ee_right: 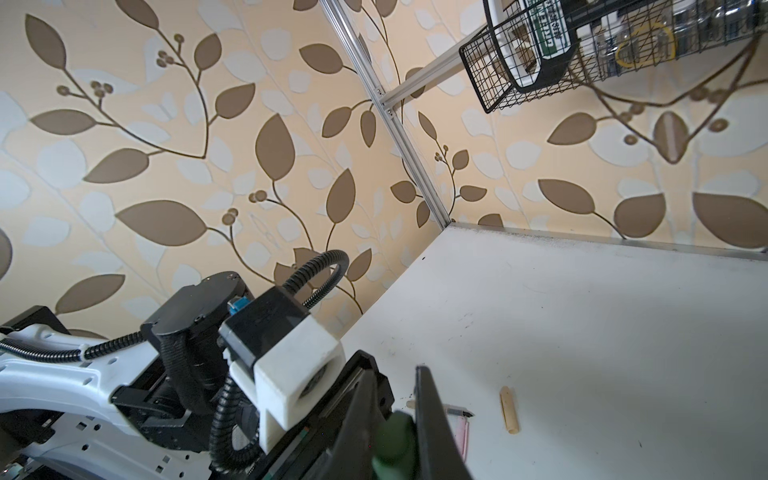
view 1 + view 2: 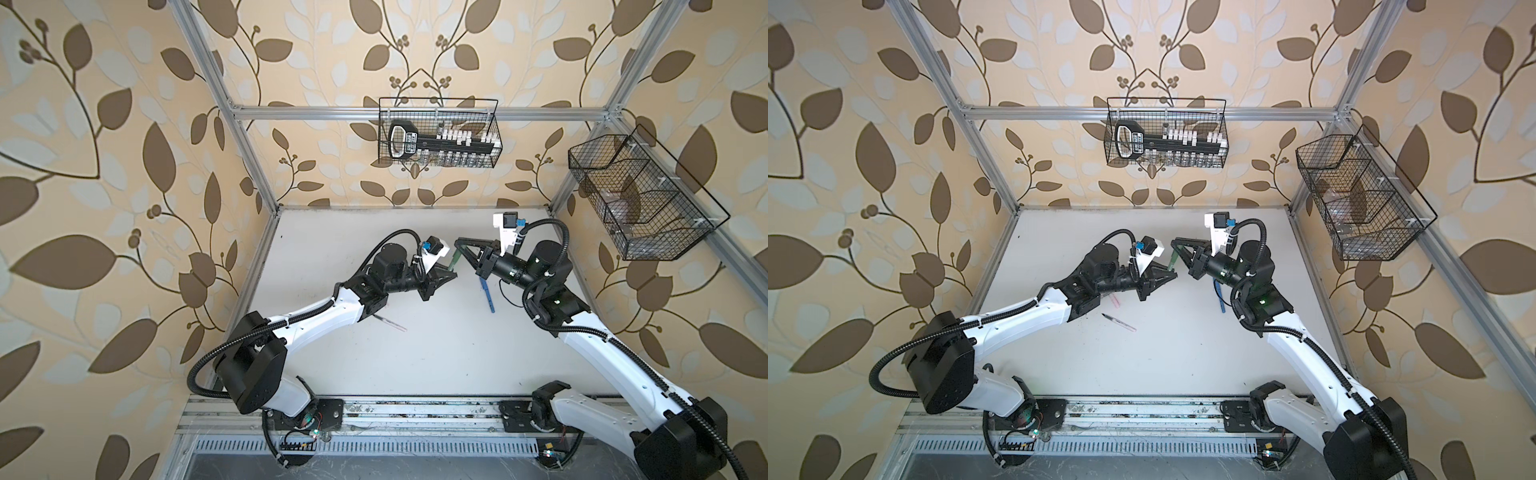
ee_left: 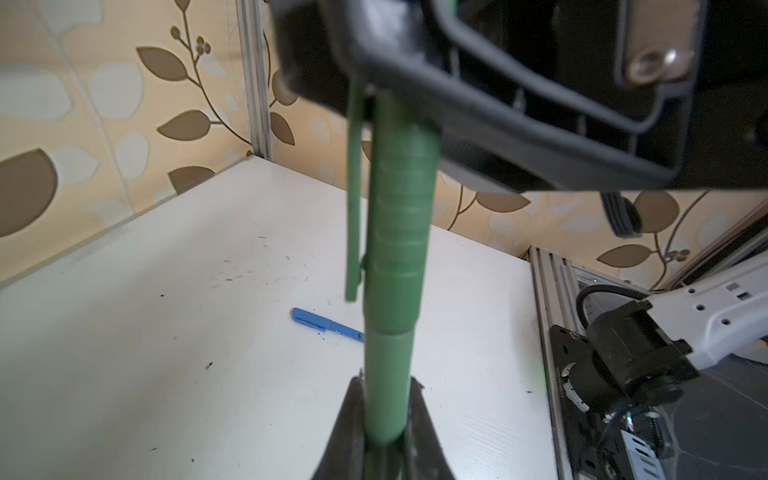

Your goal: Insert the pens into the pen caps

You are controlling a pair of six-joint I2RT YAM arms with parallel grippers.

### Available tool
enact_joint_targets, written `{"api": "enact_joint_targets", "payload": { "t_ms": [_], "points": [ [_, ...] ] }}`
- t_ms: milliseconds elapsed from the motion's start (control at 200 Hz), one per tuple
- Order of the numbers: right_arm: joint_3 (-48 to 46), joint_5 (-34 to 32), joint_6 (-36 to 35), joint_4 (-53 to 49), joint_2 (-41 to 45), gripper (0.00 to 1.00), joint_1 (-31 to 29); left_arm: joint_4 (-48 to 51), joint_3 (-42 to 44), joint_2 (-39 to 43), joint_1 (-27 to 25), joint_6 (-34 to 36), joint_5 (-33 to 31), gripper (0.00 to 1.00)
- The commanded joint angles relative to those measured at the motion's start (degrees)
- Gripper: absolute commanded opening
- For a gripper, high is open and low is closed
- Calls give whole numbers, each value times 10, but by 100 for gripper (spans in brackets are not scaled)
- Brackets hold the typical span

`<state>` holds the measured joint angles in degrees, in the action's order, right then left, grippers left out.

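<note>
**Green pen meets its cap above the table; two colours left to do**

My left gripper point(image 2: 452, 274) is clamped tight on the lower barrel of the green pen point(image 3: 386, 386). My right gripper point(image 2: 460, 242) is pinched just as tight on the far end of the green cap point(image 3: 399, 216). The pair hangs in the air between my two arms, above the far half of the white table point(image 2: 415, 353). In the left wrist view the cap's rim already sits over the barrel, so I judge this one seated or very nearly so.

The blue pen point(image 3: 328, 323) lies on the table near my right arm and looks capped. The pink pen point(image 2: 1119, 322) lies bare-tipped near my left arm, with a pink piece point(image 2: 1114, 300), likely its cap, close by. A tan cap point(image 1: 509, 409) lies alone; I cannot pick out the tan pen with any certainty. By my reckoning pink and tan remain.

The back wire basket point(image 2: 440, 99) holds a black-handled rack point(image 2: 436, 141) with white pieces on it. The side wire basket point(image 2: 683, 170) is divided into compartments; what lies in them is too faint to name. Neither holds a pen or a cap.
</note>
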<state>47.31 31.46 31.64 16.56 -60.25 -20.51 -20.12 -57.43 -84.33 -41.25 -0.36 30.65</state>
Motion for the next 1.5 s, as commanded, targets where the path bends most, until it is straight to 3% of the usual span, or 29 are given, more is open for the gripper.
{"api": "enact_joint_targets", "payload": {
  "t_ms": [0, 100, 190, 255, 305, 365, 430, 815, 1125, 1494],
  "points": [
    [-13, 144, -1, -167, 9, 0, -15, -179, -85, 23, 33, -61, -21, 0],
    [18, 156, -26, -199, 26, 1, 7, -83, -63, 23, 16, -37, -12, 0],
    [42, 167, -47, -223, 38, 18, 25, -39, -32, 23, 0, -40, -3, 0],
    [55, 172, -60, -241, 49, 41, 36, -27, -8, 8, -8, -54, 4, 0],
    [56, 167, -61, -242, 61, 53, 45, -26, 7, 4, -10, -70, 6, 0],
    [54, 160, -60, -235, 76, 61, 55, -36, 25, 8, -12, -87, 12, 0],
    [55, 158, -58, -235, 85, 63, 66, -41, 42, 14, -19, -94, 10, 0],
    [57, 153, -45, -240, 36, 59, 84, -5, 38, 58, -45, -72, -9, 0],
    [59, 167, -41, -208, 19, 55, 50, 6, 22, 43, -46, -68, -3, 0],
    [55, 177, -18, -179, -18, 26, 42, 6, 14, 36, -50, -61, 4, 0]
  ]
}}
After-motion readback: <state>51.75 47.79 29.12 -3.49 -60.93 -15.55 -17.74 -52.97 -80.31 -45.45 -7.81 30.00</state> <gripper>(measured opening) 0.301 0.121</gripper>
